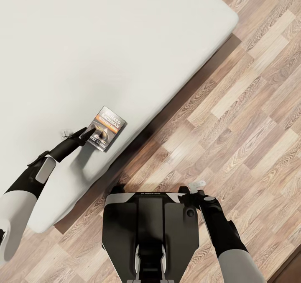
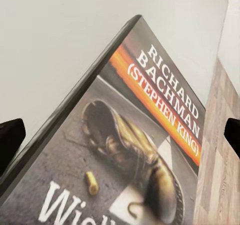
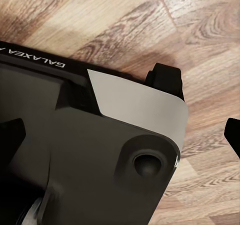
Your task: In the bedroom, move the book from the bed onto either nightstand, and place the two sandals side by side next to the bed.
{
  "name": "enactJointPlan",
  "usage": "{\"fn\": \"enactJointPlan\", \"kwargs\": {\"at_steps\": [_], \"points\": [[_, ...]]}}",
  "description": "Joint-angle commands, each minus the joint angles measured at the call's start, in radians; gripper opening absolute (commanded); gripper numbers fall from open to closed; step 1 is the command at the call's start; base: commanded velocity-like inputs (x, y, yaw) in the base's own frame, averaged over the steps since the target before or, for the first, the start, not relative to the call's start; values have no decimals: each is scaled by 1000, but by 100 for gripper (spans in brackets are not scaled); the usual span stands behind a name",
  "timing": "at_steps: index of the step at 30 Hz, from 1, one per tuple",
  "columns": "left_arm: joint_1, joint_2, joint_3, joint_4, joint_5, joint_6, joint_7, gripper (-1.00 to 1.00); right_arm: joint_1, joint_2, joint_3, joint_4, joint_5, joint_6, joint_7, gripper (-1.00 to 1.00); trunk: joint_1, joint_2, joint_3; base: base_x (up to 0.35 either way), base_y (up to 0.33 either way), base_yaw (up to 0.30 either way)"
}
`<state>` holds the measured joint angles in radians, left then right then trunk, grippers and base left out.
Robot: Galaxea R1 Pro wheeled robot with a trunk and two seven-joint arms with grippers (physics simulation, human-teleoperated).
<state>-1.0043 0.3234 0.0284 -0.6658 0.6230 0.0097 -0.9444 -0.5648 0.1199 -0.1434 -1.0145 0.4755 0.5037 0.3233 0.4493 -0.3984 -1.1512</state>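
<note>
A: Where was the small thin paperback book (image 1: pixel 107 128) with the dark cover and orange band?

B: Flat on the large low bed (image 1: pixel 83 44) with the plain grey-white mattress, close to its edge nearest the robot. The wood-plank floor (image 1: pixel 234 119) ran just beside that edge. Bed was cut off at the frame's top and left; a dark shadowed strip ran under the mattress edge, frame hard to make out.

A: Left pincer (image 1: pixel 87 134)?

B: At the book's near corner, over the mattress. In the head view the black tips overlapped the cover's lower left, so that part of the title was hidden. Contact I couldn't tell.

A: Spread or pressed together?

B: Spread. In the left wrist view the two dark fingertips (image 2: pixel 11 139) sat at opposite frame edges, with the book's cover (image 2: pixel 145 145) between them, nothing pinched. Lower title was cut off there, just "Wi" readable.

A: Right pincer (image 1: pixel 196 187)?

B: Low beside the robot's black and grey base (image 1: pixel 148 224), over the floor. In the right wrist view the fingertips (image 3: pixel 11 135) were wide apart, holding nothing. The base's corner (image 3: pixel 135 105) blocked much of the floor.
</note>
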Motion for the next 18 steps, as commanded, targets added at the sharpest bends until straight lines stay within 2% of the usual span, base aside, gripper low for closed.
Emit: {"fn": "enactJointPlan", "kwargs": {"at_steps": [1,18], "points": [[0,0,-1,0,4,1,-4,100,0,1,-4,-2,11,3,10,100,1,-2,-1,0,0,0],[0,0,0,-25,4,3,-5,100,0,1,-4,-1,10,3,10,100,1,-2,-1,0,0,0]]}}
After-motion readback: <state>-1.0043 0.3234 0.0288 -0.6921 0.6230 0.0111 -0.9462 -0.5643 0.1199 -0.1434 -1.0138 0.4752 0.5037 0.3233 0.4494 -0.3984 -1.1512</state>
